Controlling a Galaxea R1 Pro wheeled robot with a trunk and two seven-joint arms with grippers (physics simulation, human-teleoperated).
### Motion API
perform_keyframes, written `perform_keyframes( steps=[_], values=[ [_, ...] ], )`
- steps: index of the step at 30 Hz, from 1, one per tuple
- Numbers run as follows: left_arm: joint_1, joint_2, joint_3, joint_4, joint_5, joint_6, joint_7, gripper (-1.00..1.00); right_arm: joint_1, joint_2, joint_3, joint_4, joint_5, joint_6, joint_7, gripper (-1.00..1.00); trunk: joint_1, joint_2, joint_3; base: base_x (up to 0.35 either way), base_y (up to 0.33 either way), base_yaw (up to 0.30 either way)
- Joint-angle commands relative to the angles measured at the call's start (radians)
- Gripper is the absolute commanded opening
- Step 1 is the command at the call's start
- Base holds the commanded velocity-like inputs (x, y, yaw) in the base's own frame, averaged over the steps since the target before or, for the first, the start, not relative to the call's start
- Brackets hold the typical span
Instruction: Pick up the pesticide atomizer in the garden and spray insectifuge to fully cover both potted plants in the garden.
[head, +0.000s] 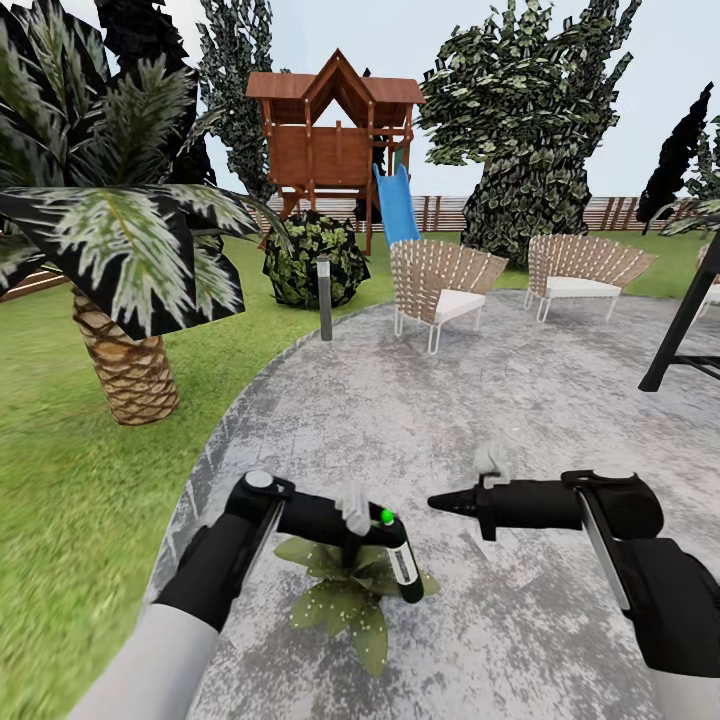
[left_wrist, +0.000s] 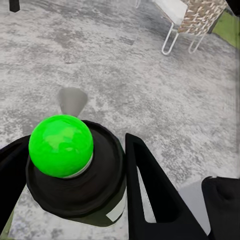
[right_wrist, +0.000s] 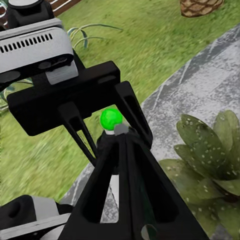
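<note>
My left gripper (head: 385, 538) is shut on the pesticide atomizer (head: 404, 567), a dark bottle with a white label band and a bright green tip (head: 386, 517). It hangs tilted just above a potted plant (head: 345, 600), a low green rosette on the patio dotted with white insectifuge specks. In the left wrist view the fingers (left_wrist: 150, 190) clamp the bottle (left_wrist: 95, 187) from both sides. My right gripper (head: 437, 499) is shut and empty, pointing at the bottle from a short gap away. The right wrist view shows the green tip (right_wrist: 111, 118) and the speckled plant (right_wrist: 210, 155).
The grey stone patio (head: 500, 400) stretches ahead, with lawn (head: 60, 480) to the left. A palm (head: 125, 360) stands at left, a grey post (head: 324, 300) and bush (head: 315, 260) beyond. Two wicker chairs (head: 440, 290) (head: 580, 275) and a black frame (head: 690, 320) stand further off.
</note>
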Motion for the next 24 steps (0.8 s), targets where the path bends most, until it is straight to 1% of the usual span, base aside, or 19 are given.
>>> perform_keyframes(
  steps=[1, 5, 10, 13, 17, 19, 24],
  values=[
    [-0.001, -0.006, 0.001, -0.001, -0.006, 0.011, -0.006, -1.00, -0.001, 0.000, 0.002, -0.001, 0.006, 0.008, 0.007, -1.00, 0.000, 0.000, -0.001, 0.000, 0.000, 0.000],
    [-0.008, -0.019, 0.000, -0.001, -0.005, 0.016, -0.005, -1.00, -0.001, 0.000, 0.004, 0.000, 0.006, 0.008, 0.007, -1.00, 0.000, 0.000, -0.001, 0.000, 0.000, 0.000],
    [-0.014, -0.027, -0.001, -0.001, -0.004, 0.020, -0.002, -1.00, -0.001, 0.004, 0.038, -0.001, 0.007, 0.008, 0.007, -1.00, 0.000, 0.000, -0.001, 0.000, 0.000, 0.000],
    [-0.015, -0.034, -0.003, 0.001, -0.004, 0.020, -0.001, -1.00, -0.001, 0.004, 0.042, -0.001, 0.008, 0.008, 0.007, -1.00, 0.000, 0.000, -0.001, 0.000, 0.000, 0.000],
    [-0.020, -0.038, -0.043, 0.004, -0.005, 0.020, 0.000, -1.00, -0.001, 0.004, 0.041, -0.001, 0.008, 0.008, 0.007, -1.00, 0.000, 0.000, -0.001, 0.000, 0.000, 0.000],
    [-0.023, -0.038, -0.049, 0.006, -0.005, 0.021, 0.000, -1.00, -0.001, 0.004, 0.040, -0.001, 0.008, 0.008, 0.007, -1.00, 0.000, 0.000, -0.001, 0.000, 0.000, 0.000],
    [-0.028, -0.040, -0.051, 0.012, -0.008, 0.021, 0.000, -1.00, -0.001, 0.003, 0.041, -0.001, 0.008, 0.008, 0.007, -1.00, 0.000, 0.000, -0.001, 0.000, 0.000, 0.000]
  ],
)
